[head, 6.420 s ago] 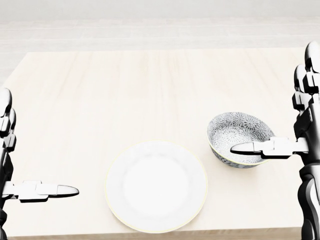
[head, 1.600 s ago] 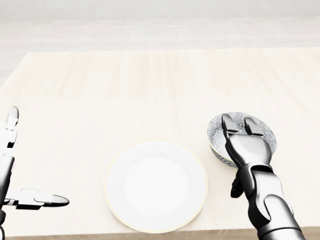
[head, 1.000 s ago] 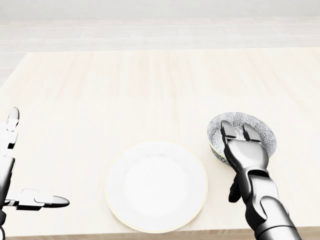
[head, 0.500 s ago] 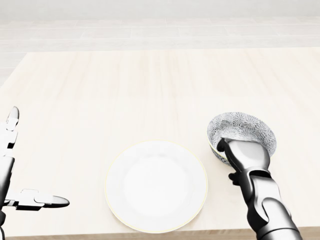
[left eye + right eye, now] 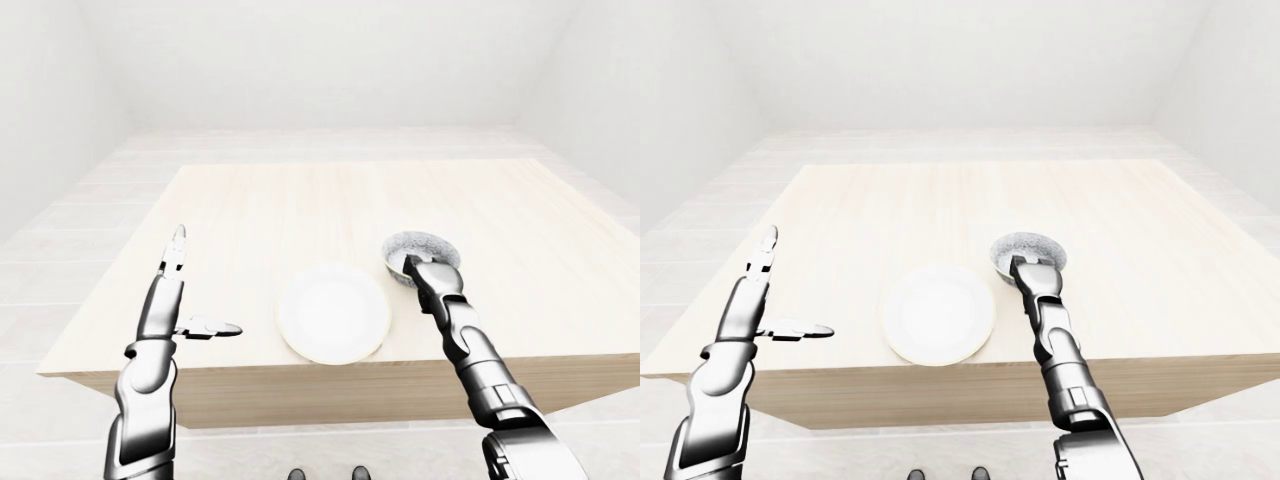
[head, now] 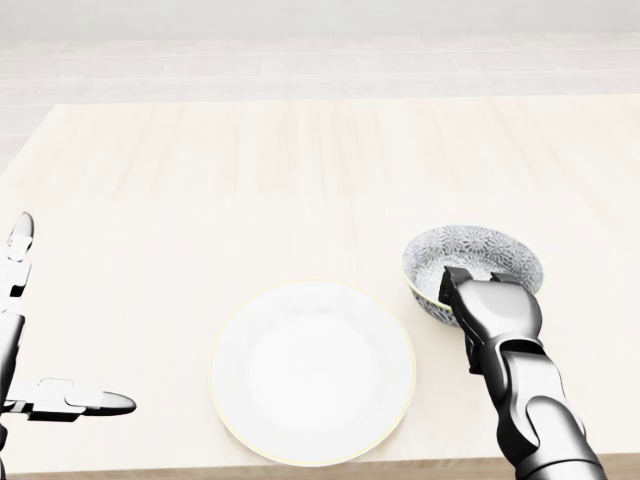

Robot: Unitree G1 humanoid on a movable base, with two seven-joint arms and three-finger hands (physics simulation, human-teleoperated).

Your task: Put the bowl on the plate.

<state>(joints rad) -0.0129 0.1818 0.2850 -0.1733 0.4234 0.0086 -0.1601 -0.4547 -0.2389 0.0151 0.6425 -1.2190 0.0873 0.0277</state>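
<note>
In the head view a grey patterned bowl (image 6: 470, 260) sits on the wooden table (image 6: 300, 170), right of a white plate (image 6: 313, 371). My right hand (image 6: 478, 295) is curled over the bowl's near rim, with its fingers folded inside and its thumb below on the outer wall. The bowl stands apart from the plate by a narrow gap. My left hand (image 6: 30, 350) is at the head view's left edge with its fingers spread, holding nothing, well away from the plate.
The table's near edge (image 5: 330, 375) runs just below the plate, and its left edge (image 5: 110, 265) lies beside my left arm. Pale floor (image 5: 300, 140) surrounds the table.
My right hand came down onto the bowl's near rim and folded its fingers over it. In the last half second the bowl slid slightly left toward the plate. The left hand hardly moved.
</note>
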